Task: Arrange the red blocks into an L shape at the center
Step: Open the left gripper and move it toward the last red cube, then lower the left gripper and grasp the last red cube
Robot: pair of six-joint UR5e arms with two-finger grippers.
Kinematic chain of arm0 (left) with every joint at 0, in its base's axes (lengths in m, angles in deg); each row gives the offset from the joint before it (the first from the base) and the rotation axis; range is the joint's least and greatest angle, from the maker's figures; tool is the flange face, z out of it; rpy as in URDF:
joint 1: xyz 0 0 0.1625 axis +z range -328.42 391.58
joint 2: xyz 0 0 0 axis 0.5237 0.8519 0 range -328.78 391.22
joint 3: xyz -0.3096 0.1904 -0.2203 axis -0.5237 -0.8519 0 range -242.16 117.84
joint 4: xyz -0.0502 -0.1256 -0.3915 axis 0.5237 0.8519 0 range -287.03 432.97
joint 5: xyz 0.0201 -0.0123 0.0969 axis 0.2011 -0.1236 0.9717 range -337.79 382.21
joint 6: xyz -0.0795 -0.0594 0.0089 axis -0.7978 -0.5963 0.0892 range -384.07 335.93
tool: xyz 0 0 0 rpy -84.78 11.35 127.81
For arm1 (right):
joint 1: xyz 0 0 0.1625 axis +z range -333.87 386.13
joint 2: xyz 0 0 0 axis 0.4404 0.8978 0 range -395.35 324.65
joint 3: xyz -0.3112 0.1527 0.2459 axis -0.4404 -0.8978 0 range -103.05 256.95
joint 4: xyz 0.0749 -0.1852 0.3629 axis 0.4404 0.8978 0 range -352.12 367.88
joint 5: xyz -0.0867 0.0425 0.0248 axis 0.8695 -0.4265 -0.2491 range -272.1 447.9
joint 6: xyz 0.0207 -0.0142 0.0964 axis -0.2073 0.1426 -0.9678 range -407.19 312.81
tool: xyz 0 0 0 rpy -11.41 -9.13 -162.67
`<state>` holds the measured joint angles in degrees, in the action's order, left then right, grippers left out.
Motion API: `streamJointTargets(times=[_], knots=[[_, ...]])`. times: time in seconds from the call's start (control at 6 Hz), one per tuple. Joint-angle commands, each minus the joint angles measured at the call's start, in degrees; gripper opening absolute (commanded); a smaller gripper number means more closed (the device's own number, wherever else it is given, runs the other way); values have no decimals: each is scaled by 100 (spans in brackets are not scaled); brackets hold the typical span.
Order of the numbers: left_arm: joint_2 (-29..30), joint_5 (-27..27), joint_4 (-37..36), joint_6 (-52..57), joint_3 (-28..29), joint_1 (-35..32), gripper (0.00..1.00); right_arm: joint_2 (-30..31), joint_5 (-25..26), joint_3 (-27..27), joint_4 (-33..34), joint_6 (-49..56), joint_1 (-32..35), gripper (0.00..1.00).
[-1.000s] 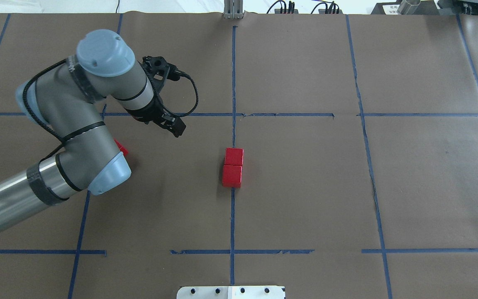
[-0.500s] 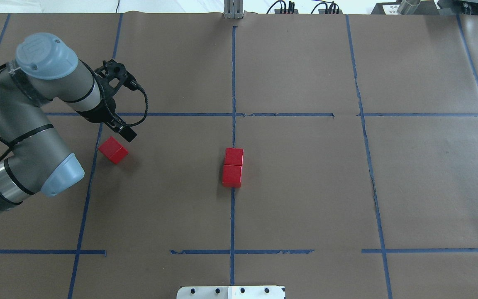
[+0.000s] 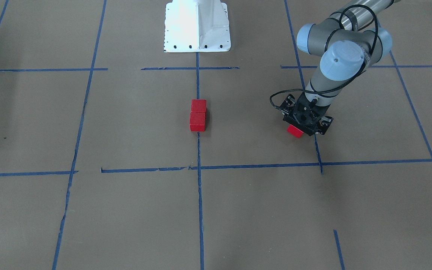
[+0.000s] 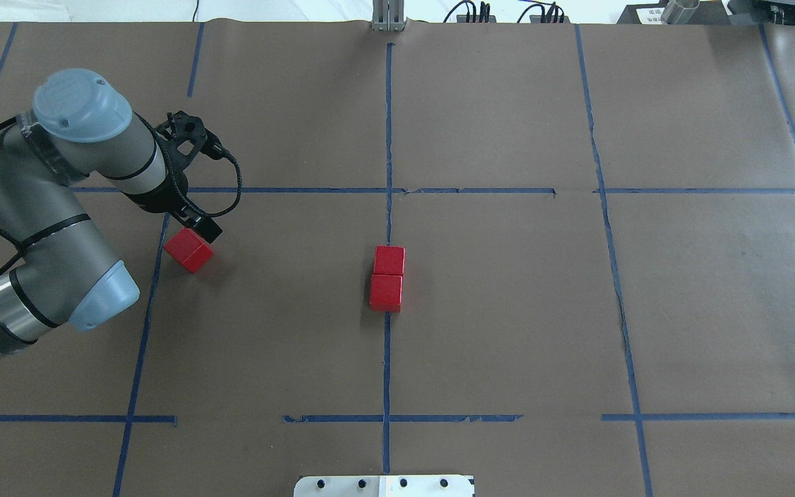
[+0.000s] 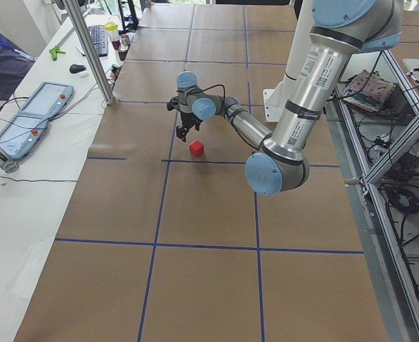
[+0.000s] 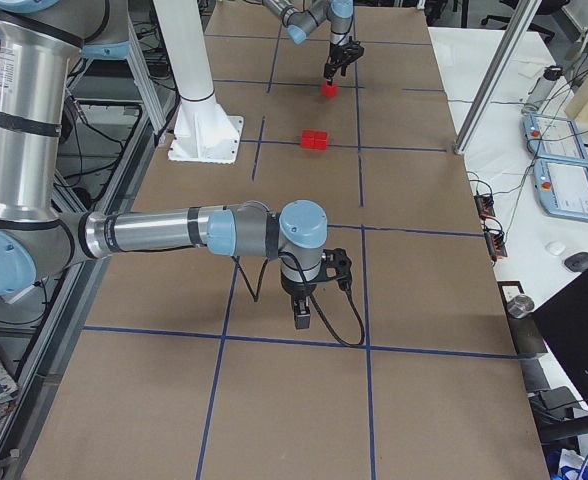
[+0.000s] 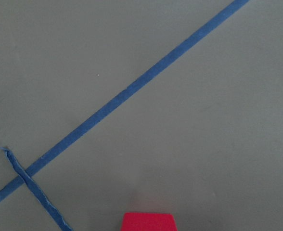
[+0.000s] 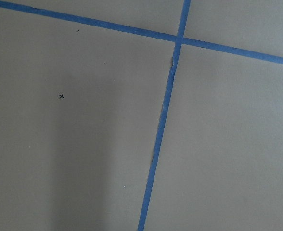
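Note:
Two red blocks (image 4: 389,261) (image 4: 386,292) lie touching in a short row on the long blue tape line (image 4: 388,138) at the center; they also show in the front view (image 3: 198,114). The third red block (image 4: 189,250) sits alone to the left, turned at an angle, and shows in the front view (image 3: 295,131) and at the bottom edge of the left wrist view (image 7: 148,222). My left gripper (image 4: 199,226) hangs just above its far edge, looks open and holds nothing. My right gripper (image 6: 301,316) shows only in the right side view, high over bare paper; I cannot tell its state.
The white robot base (image 3: 197,26) stands at the near table edge. A metal post (image 4: 388,17) and cables sit at the far edge. Teach pendants (image 5: 42,107) lie on a side table. Brown paper with a blue tape grid covers the table.
My left arm has swung left, away from the center, to the lone red block, uncovering it. Over the last half second its gripper closed in on that block. The blocks have not moved.

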<state>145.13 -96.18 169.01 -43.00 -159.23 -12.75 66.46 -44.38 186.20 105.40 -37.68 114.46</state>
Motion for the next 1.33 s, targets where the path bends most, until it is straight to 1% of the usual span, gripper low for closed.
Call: streamJointTargets(times=[0.0, 0.83, 1.17], knots=[[0, -8, 2, -67, 127, 38, 100, -3, 0, 0, 4, 24, 0, 100], [0, -17, 2, -67, 373, 275, 100, -12, 9, -26, -5, 59, 0, 100], [0, -17, -6, -76, 469, 284, 81, -12, 0, -26, -5, 59, 0, 100]])
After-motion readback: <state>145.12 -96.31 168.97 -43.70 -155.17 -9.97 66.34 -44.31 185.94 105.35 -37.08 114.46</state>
